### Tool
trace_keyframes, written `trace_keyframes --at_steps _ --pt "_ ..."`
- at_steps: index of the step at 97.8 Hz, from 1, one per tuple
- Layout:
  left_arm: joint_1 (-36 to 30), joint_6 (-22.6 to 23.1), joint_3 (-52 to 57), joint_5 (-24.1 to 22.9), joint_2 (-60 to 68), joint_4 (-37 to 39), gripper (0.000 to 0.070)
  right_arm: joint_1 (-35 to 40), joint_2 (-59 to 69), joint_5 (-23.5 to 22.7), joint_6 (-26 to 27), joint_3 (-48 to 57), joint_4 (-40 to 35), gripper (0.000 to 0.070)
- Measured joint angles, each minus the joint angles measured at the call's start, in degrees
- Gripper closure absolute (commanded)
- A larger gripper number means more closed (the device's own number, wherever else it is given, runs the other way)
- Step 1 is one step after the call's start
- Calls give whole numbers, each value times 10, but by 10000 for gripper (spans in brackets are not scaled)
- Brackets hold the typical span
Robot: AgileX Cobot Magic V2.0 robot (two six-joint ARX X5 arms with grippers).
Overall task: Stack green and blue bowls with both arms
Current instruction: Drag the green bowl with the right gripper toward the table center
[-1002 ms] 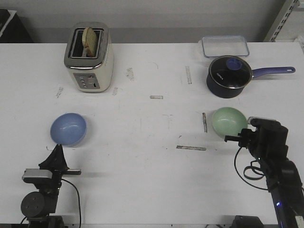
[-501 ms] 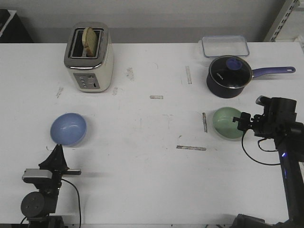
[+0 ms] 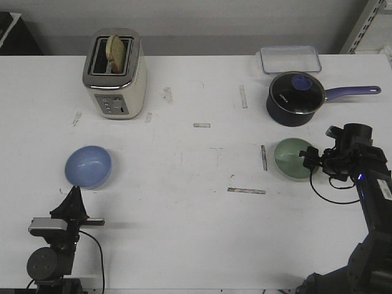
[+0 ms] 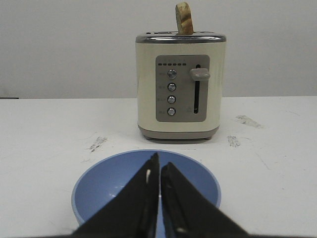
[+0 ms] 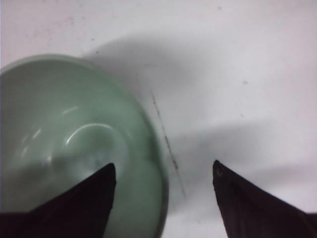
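Note:
The pale green bowl [image 3: 293, 158] sits on the table at the right, below the saucepan. My right gripper [image 3: 305, 160] is open and hangs over its right rim. In the right wrist view the green bowl [image 5: 74, 139] fills one side, with one finger over its inside and the other over bare table; the gripper [image 5: 163, 171] straddles the rim. The blue bowl [image 3: 88, 166] sits at the left. My left gripper [image 3: 74, 195] is shut and empty just in front of it. In the left wrist view the blue bowl [image 4: 104, 186] lies behind the closed gripper [image 4: 159, 166].
A cream toaster [image 3: 114, 73] with a bread slice stands at the back left, also seen in the left wrist view [image 4: 181, 87]. A dark navy saucepan [image 3: 296, 98] with a long handle and a clear lidded box [image 3: 290, 59] stand at the back right. Tape marks dot the table.
My right arm has come down and swung forward and left, bringing the open gripper over the green bowl's right rim. The left arm and both bowls have not moved.

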Motion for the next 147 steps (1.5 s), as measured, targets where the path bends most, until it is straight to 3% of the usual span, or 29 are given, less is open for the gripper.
trace_keyframes --at_steps 10,18,50,81,110,147 --pt "0 0 0 0 0 0 699 0 10 0 0 0 12 609" --pt "0 0 0 0 0 0 699 0 11 0 0 0 14 694" --pt "0 0 0 0 0 0 699 27 -18 4 1 8 10 694" --pt "0 0 0 0 0 0 699 197 -49 1 44 19 16 694" --pt "0 0 0 0 0 0 699 361 -42 1 101 19 78 694" --pt "0 0 0 0 0 0 699 435 28 3 154 19 111 694"
